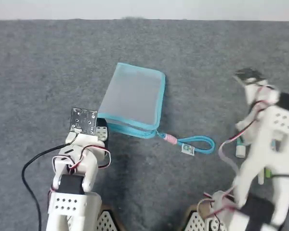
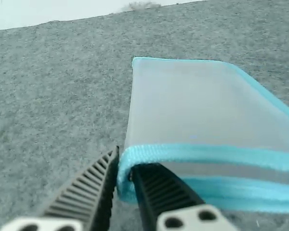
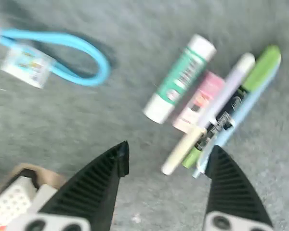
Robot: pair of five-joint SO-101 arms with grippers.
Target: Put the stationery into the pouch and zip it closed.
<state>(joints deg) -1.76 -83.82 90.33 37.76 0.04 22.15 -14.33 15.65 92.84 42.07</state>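
Observation:
A translucent pouch [image 1: 132,101] with light-blue trim lies flat mid-table. My left gripper [image 2: 124,179] is shut on the blue zipper edge at its near left corner [image 1: 105,130]. The pouch's blue wrist strap [image 1: 201,143] with a small tag trails to the right. The stationery lies in a bunch on the cloth: a green-and-white glue stick [image 3: 180,79], a pink eraser [image 3: 201,98], a pale pen [image 3: 214,110] and a green marker [image 3: 248,84]. My right gripper [image 3: 169,161] hangs open just above them, holding nothing. In the high view the right arm [image 1: 262,139] covers most of the bunch.
Grey cloth [image 1: 48,62] covers the whole table. The strap loop [image 3: 67,45] and its tag [image 3: 26,65] lie a short way from the stationery. There is bare cloth beyond and left of the pouch. The arm bases stand at the near edge.

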